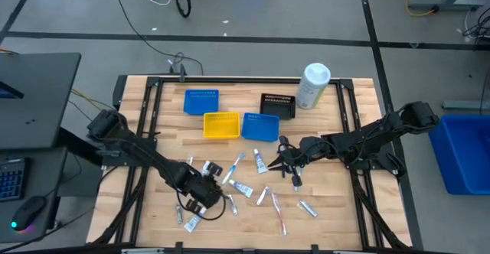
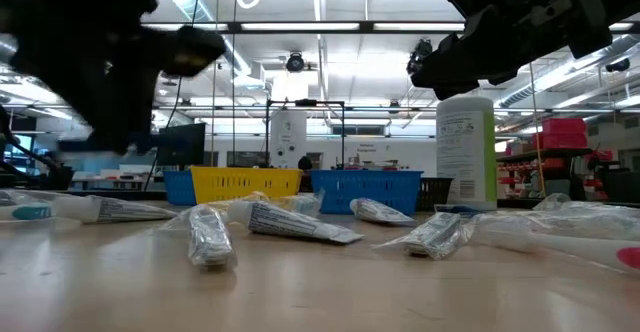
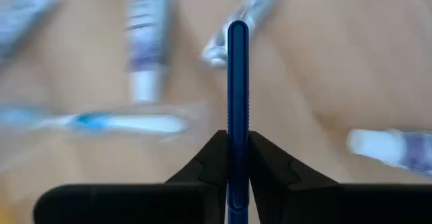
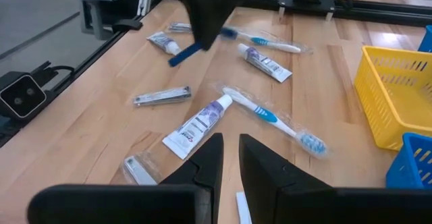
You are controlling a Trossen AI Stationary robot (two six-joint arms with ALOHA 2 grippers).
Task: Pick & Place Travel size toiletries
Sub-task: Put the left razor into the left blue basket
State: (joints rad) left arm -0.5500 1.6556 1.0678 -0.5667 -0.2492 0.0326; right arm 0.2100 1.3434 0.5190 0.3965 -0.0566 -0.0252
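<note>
A slim blue comb (image 3: 237, 82) is pinched between the two dark fingers of the left hand (image 1: 205, 190), above the near-left part of the wooden surface (image 1: 344, 216); one end sticks out past the fingertips, and in the right wrist view it hangs tilted, clear of the wood. Below and around it the other travel size toiletries (image 1: 260, 189) lie scattered across the near middle of the surface: white-and-blue mini tubes (image 4: 198, 126), a clear-wrapped white toothbrush with blue bristles (image 4: 273, 117), another wrapped toothbrush (image 4: 260, 43) farther off, and a silvery metal piece (image 4: 162, 96) lying apart from the tubes. The print on the tubes cannot be read. The right hand (image 1: 289, 164) hovers near the centre of the surface, its fingers a little apart and holding nothing. At the far side stand four small bins in a loose row: a blue bin (image 1: 201, 101), a yellow bin (image 1: 221, 125), a second blue bin (image 1: 260, 127) and a black bin (image 1: 277, 105). Right of them stands a large white canister (image 1: 312, 86) with a green-edged label, its small print unreadable. A big blue tub (image 1: 465, 151) sits on the floor beyond the right edge.
</note>
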